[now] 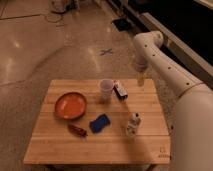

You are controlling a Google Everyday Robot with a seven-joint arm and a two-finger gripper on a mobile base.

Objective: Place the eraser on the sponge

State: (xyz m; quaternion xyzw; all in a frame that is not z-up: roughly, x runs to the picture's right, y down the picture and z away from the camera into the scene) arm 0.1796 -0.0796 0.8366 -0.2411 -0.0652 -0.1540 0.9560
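The eraser [120, 90], a small dark block with a white face, lies on the wooden table [60, 147] near its far edge, just right of a translucent cup [105, 90]. The bright blue sponge [99, 123] rests flat in the middle of the table, nearer the front, with nothing on it. My white arm comes in from the right and bends down at the elbow. Its gripper [140, 78] hangs over the table's far right edge, to the right of the eraser and a little beyond it, well away from the sponge.
A round orange plate [70, 105] sits at the left. A dark red-brown oblong thing [77, 130] lies left of the sponge. A small white bottle [133, 124] stands to its right. Polished floor with a blue cross mark [106, 51] lies beyond the table.
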